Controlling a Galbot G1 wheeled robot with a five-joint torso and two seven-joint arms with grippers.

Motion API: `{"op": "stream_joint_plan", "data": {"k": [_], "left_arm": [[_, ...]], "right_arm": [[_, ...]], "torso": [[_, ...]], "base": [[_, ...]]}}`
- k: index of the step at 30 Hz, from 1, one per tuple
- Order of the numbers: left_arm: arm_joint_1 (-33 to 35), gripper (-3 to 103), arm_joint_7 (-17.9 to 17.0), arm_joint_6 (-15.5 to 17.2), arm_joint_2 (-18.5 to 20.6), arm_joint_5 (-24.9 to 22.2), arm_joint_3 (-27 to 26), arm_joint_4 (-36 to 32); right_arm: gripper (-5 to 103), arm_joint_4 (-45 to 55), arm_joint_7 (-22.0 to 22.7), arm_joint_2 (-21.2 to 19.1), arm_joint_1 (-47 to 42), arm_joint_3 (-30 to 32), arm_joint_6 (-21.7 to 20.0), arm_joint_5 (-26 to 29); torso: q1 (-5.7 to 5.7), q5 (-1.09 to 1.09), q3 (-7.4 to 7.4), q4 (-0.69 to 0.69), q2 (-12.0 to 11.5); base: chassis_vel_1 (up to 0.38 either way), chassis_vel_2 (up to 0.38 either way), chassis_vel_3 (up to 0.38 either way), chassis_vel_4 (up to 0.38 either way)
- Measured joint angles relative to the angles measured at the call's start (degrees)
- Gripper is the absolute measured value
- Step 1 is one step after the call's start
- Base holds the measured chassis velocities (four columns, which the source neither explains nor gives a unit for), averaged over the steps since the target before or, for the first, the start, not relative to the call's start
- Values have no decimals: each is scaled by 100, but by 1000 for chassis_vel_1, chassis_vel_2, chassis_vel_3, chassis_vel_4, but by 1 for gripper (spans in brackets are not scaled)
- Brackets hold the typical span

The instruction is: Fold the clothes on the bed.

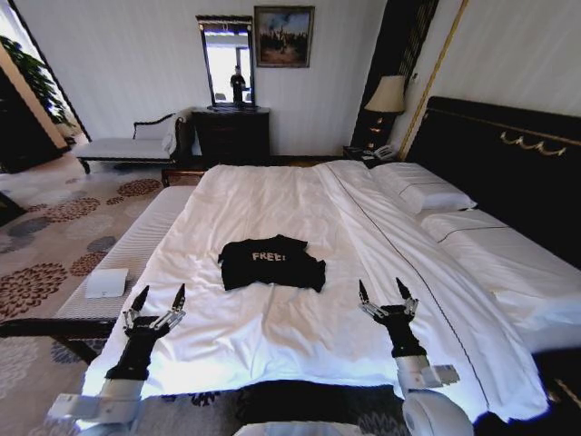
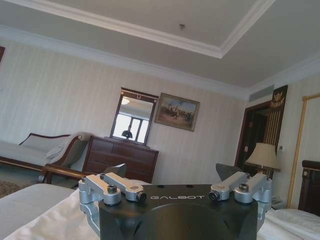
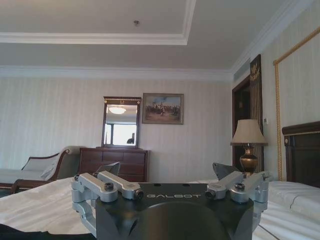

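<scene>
The clothes [image 1: 270, 262], a black T-shirt with white "FREE!" lettering, lie spread out and a bit rumpled in the middle of the bed [image 1: 272, 200], which has white sheets and a dark headboard. My left gripper [image 1: 160, 300] hovers open over the bed's near left edge, pointing forward, short of the shirt and to its left. Over the near right part of the bed my right gripper [image 1: 381, 292] is open too, short of the shirt and to its right. Both wrist views look over the open jaws across the white duvet [image 3: 35, 210] toward the far wall.
A white-cushioned bench [image 1: 136, 241] runs along the bed's left side with a small white folded towel [image 1: 107, 282] on it. White pillows [image 1: 422, 189] lie at the right. A dark dresser [image 1: 231, 134] with mirror, a chaise [image 1: 132, 145] and a lamp [image 1: 388, 95] stand at the far wall.
</scene>
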Motion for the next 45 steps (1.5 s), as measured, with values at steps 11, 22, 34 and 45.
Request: {"op": "stream_joint_plan", "data": {"k": [11, 22, 34, 45], "left_arm": [[-9, 100, -19, 67, 36, -102, -17, -41], [17, 100, -225, 316, -9, -310, 62, -275], [-336, 100, -573, 619, 96, -368, -239, -44], [-1369, 100, -776, 1139, 517, -369, -732, 1131]], "right_arm": [[100, -84, 130, 90, 3, -58, -94, -215], [100, -100, 312, 122, 81, -68, 44, -153], [100, -346, 353, 153, 245, -129, 184, -178], [100, -966, 424, 148, 688, -245, 467, -41]], "torso": [[0, 1, 0, 0, 0], [0, 1, 0, 0, 0], [-5, 2, -1, 1, 1], [2, 1, 1, 1, -1]], "base": [[0, 0, 0, 0], [-60, 75, 62, -68], [-26, 26, 28, -34], [0, 0, 0, 0]]}}
